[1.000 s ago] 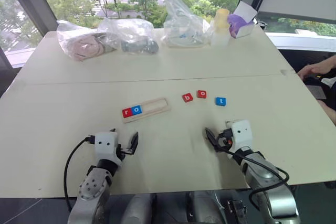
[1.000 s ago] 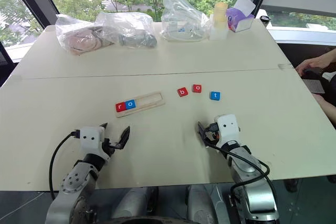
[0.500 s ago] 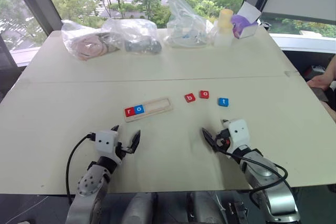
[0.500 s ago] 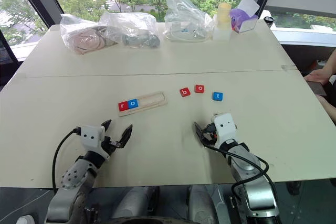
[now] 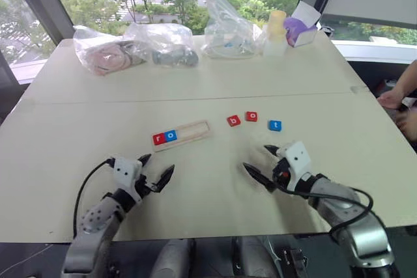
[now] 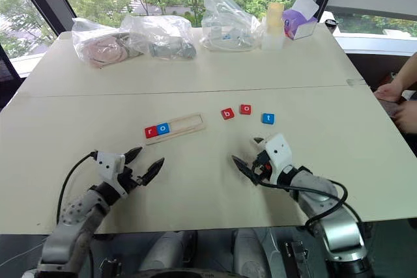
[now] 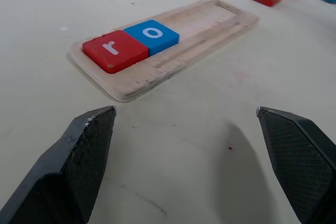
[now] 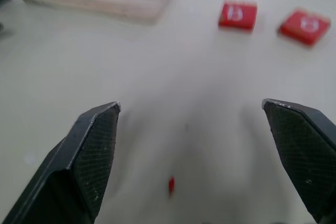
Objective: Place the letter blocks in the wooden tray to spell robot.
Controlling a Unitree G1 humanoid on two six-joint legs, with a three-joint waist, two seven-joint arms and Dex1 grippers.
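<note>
The wooden tray (image 5: pixel 195 129) lies at mid-table with a red r block (image 5: pixel 158 139) and a blue o block (image 5: pixel 171 136) seated at its left end. Three letter blocks lie loose on the table to its right: a red b (image 5: pixel 233 120), a red o (image 5: pixel 251 116) and a blue t (image 5: pixel 275 125). My left gripper (image 5: pixel 158 165) hovers open and empty just in front of the tray (image 7: pixel 210 24). On the other side, my right gripper (image 5: pixel 256 159) is open and empty too, in front of the red b (image 8: pixel 238 15), pointing left toward the tray.
Clear plastic bags (image 5: pixel 130 47), a pale bottle (image 5: pixel 275 30) and a purple-and-white box (image 5: pixel 298 27) line the table's far edge. A person's hand (image 5: pixel 394 96) rests by the table's right edge. A seam (image 5: pixel 195 100) crosses the table behind the blocks.
Both grippers have swung inward toward each other. The right one has also lifted off the table. The person's arm at the right edge has shifted.
</note>
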